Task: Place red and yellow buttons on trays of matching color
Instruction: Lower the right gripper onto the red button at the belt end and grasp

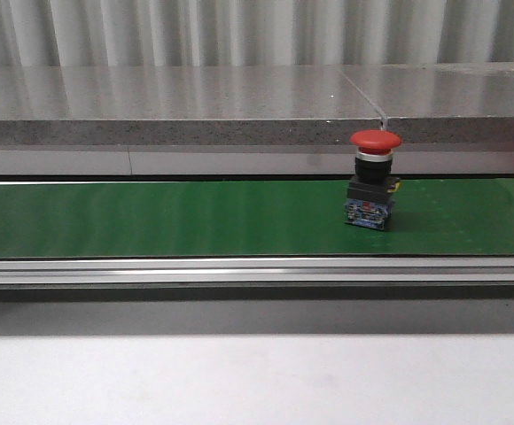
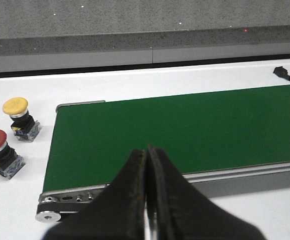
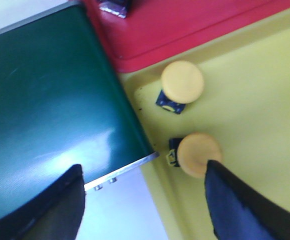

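Observation:
A red button [image 1: 374,180] stands upright on the green conveyor belt [image 1: 168,217], right of centre. In the left wrist view a yellow button [image 2: 19,119] and another red button [image 2: 1,154] stand on the white table beside the belt's end [image 2: 150,130]. My left gripper [image 2: 147,150] is shut and empty, above the belt's near rail. In the right wrist view two yellow buttons [image 3: 182,84] [image 3: 198,154] rest in the yellow tray [image 3: 255,90], next to the red tray [image 3: 175,25]. My right gripper [image 3: 145,192] is open and empty, over the belt end and tray edge.
A grey stone ledge [image 1: 239,106] runs behind the belt. A dark button base [image 3: 114,7] lies in the red tray, mostly cut off. A small black cable plug [image 2: 283,73] lies on the white table beyond the belt.

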You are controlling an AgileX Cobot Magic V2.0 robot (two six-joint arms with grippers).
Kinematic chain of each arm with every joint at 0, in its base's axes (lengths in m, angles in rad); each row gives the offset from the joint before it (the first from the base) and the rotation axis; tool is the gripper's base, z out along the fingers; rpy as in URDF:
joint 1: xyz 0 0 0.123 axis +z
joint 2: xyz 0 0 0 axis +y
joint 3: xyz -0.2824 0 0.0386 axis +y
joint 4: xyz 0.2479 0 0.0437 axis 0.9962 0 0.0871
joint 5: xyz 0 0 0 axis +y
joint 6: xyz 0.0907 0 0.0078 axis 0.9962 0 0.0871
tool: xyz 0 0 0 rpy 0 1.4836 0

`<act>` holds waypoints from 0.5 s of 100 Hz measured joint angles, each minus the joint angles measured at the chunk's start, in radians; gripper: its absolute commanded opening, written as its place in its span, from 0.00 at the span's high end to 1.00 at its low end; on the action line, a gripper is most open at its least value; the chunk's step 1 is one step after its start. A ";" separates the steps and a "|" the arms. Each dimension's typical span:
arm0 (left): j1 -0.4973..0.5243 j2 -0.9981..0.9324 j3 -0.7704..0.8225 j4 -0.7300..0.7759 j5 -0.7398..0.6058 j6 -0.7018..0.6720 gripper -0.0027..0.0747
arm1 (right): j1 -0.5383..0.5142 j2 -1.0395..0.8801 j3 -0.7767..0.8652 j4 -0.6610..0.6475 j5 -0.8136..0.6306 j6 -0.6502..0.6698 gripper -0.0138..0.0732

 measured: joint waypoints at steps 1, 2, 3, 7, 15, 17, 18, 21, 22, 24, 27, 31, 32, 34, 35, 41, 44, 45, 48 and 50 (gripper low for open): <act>0.000 0.000 0.000 0.000 0.000 0.000 0.99 | 0.004 0.000 0.000 0.000 0.002 -0.002 0.25; 0.000 0.000 0.000 0.000 0.000 0.000 0.99 | 0.013 0.000 0.000 0.000 0.007 -0.002 0.25; 0.000 0.000 0.000 0.000 0.000 0.000 0.99 | 0.018 0.000 0.000 0.000 0.009 -0.005 0.25; 0.000 0.000 0.000 0.000 0.000 0.000 0.99 | 0.043 0.000 0.000 0.003 0.021 -0.016 0.25; 0.000 0.000 0.000 0.000 0.000 0.000 0.99 | 0.083 0.000 0.000 0.028 0.035 -0.049 0.25; 0.000 0.000 0.000 0.000 0.000 0.000 0.99 | 0.092 0.000 0.000 0.039 0.040 -0.063 0.25; 0.000 0.000 0.000 0.000 0.000 0.000 0.99 | 0.098 0.000 0.000 0.043 0.042 -0.067 0.25; 0.000 0.000 0.000 0.000 0.000 0.000 0.99 | 0.107 0.000 0.000 0.068 0.046 -0.093 0.25; 0.000 0.000 0.000 0.000 0.000 0.000 0.99 | 0.110 0.000 0.000 0.074 0.047 -0.099 0.25; 0.000 0.000 0.000 0.000 0.000 0.000 0.99 | 0.114 0.000 0.000 0.091 0.052 -0.117 0.25; 0.000 0.000 0.000 0.000 0.000 0.000 0.99 | 0.120 0.000 -0.005 0.116 0.060 -0.144 0.25; 0.000 0.000 0.000 0.000 0.000 0.000 0.99 | 0.127 0.005 -0.015 0.152 0.074 -0.187 0.25; 0.000 0.000 0.000 0.000 0.000 0.000 0.99 | 0.126 0.008 -0.018 0.161 0.078 -0.195 0.25; 0.000 0.000 0.000 0.000 0.000 0.000 0.99 | 0.129 0.010 -0.025 0.182 0.083 -0.218 0.25; 0.000 0.000 0.000 0.000 0.000 0.000 0.99 | 0.129 0.012 -0.030 0.196 0.088 -0.235 0.25; 0.000 0.000 0.000 0.000 0.000 0.000 0.99 | 0.132 0.023 -0.053 0.256 0.109 -0.306 0.25; 0.000 0.000 0.000 0.000 0.000 0.000 0.99 | 0.132 0.026 -0.064 0.293 0.119 -0.344 0.25; 0.000 0.000 0.000 0.000 0.000 0.000 0.99 | 0.132 0.028 -0.070 0.300 0.121 -0.352 0.25; 0.000 0.000 0.000 0.000 0.000 0.000 0.99 | 0.132 0.032 -0.081 0.328 0.130 -0.384 0.25; 0.000 0.000 0.000 0.000 0.000 0.000 0.99 | 0.135 0.034 -0.090 0.348 0.136 -0.407 0.25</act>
